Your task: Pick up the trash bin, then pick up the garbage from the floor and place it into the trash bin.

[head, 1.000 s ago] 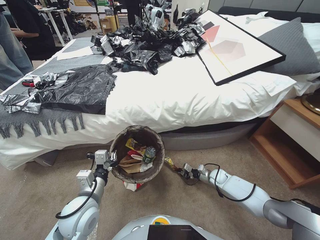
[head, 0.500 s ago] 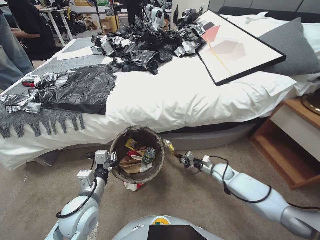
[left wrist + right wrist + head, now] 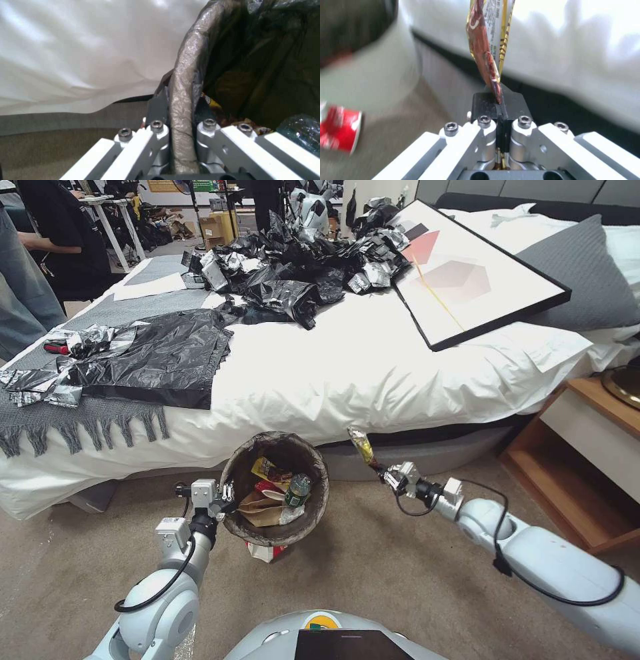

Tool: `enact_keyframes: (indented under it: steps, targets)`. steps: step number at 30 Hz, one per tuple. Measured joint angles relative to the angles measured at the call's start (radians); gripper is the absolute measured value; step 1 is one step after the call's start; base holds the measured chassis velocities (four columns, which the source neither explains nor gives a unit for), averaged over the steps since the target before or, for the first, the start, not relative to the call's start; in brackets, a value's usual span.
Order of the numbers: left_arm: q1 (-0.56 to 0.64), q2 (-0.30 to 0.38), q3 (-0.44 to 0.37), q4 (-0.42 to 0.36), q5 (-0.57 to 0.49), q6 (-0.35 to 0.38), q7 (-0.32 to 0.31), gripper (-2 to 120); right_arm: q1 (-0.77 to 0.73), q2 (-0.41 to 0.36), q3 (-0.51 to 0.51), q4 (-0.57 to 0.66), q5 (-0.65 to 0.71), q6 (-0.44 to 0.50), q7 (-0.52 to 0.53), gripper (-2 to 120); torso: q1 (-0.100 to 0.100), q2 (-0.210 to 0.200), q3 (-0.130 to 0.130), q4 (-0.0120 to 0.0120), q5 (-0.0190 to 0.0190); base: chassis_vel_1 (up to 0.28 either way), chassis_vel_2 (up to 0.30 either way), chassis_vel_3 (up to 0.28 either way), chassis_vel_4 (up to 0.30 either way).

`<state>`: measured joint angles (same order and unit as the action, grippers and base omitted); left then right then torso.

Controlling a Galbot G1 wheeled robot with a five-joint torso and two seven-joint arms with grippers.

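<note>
While the left claw (image 3: pixel 227 499) stays clamped on the left rim of the trash bin (image 3: pixel 275 488) and holds it clear of the carpet, the right claw (image 3: pixel 389 477) has risen from floor level beside the bin to a raised position out to the bin's right, in front of the bed (image 3: pixel 373 380). Its fingers are fully closed on the lower end of a yellow wrapper (image 3: pixel 361 444), which stands up from the pinch — the right wrist view shows the wrapper (image 3: pixel 488 47) trapped between the two black pads.

The bin has not shifted. The left wrist view confirms the lined rim (image 3: pixel 181 100) gripped between the left fingers, one inside and one outside the wall. Inside the bin lie a tan paper bag (image 3: pixel 261 510), a bottle (image 3: pixel 297 489) and a yellow packet (image 3: pixel 267 469).

Significance for the task:
- The wrapper is off the floor and secured; the pick step for this piece appears complete.
- The wrapper is beside the bin opening, not above it — a move toward the robot's left is still required before release.
- One red-and-white packet (image 3: pixel 263 551) remains on the carpet beneath the bin.
</note>
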<state>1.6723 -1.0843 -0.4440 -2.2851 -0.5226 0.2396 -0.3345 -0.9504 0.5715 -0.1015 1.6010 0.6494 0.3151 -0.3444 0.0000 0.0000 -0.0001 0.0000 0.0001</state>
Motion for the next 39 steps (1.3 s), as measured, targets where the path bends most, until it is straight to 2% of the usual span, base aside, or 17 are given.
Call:
enact_keyframes:
  steps: [3,4,6,10,15,16,20,28,35,39]
  targets:
    - [-0.006,0.000,0.001,0.007,0.000,0.000,0.000,4,-0.035,-0.037,0.096,0.116,0.040,0.006,0.028,0,0.000,0.000,0.000,-0.0001,-0.0001,0.000,0.000,0.000,0.000]
    - [-0.006,0.000,0.001,0.007,0.000,0.000,0.000,4,-0.035,-0.037,0.096,0.116,0.040,0.006,0.028,0,0.000,0.000,0.000,-0.0001,-0.0001,0.000,0.000,0.000,0.000]
    - [-0.016,0.001,0.010,0.011,0.000,0.003,-0.002,4,-0.040,-0.042,0.157,0.202,0.070,0.002,0.059,0,0.000,0.000,0.000,0.0001,-0.0001,0.000,0.000,0.000,0.000]
    - [-0.021,0.001,0.015,0.011,0.000,0.006,-0.003,4,-0.043,-0.039,0.196,0.261,0.092,-0.010,0.080,0,0.000,0.000,0.000,0.0001,-0.0001,0.000,0.000,0.000,0.000]
    - [-0.019,0.009,0.018,0.011,0.000,0.009,-0.004,4,-0.029,-0.008,0.225,0.416,0.125,-0.051,0.144,0,0.000,0.000,0.000,0.0001,-0.0001,0.000,0.000,0.000,0.000]
    - [-0.018,0.011,0.020,0.009,0.001,0.009,-0.004,4,-0.007,0.014,0.198,0.494,0.136,-0.071,0.176,0,0.000,0.000,0.000,0.0002,-0.0001,0.000,0.000,0.000,0.000]
    - [-0.018,0.012,0.026,0.007,0.003,0.010,-0.004,4,0.019,0.027,0.126,0.586,0.146,-0.100,0.211,0,0.000,0.000,0.000,0.0001,-0.0003,0.000,0.000,0.000,0.000]
    - [-0.021,0.013,0.033,0.006,0.006,0.011,-0.004,4,0.023,0.031,0.047,0.640,0.139,-0.130,0.217,0,0.000,0.000,0.000,-0.0001,-0.0001,0.000,0.000,0.000,0.000]
    - [-0.023,0.013,0.034,0.005,0.007,0.012,-0.004,4,0.036,0.003,-0.019,0.658,0.126,-0.140,0.214,0,0.000,0.000,0.000,0.0000,-0.0001,0.000,0.000,0.000,0.000]
    - [-0.026,0.012,0.036,0.005,0.008,0.012,-0.004,4,0.060,-0.012,-0.094,0.652,0.107,-0.140,0.209,0,0.000,0.000,0.000,-0.0001,-0.0002,0.000,0.000,0.000,0.000]
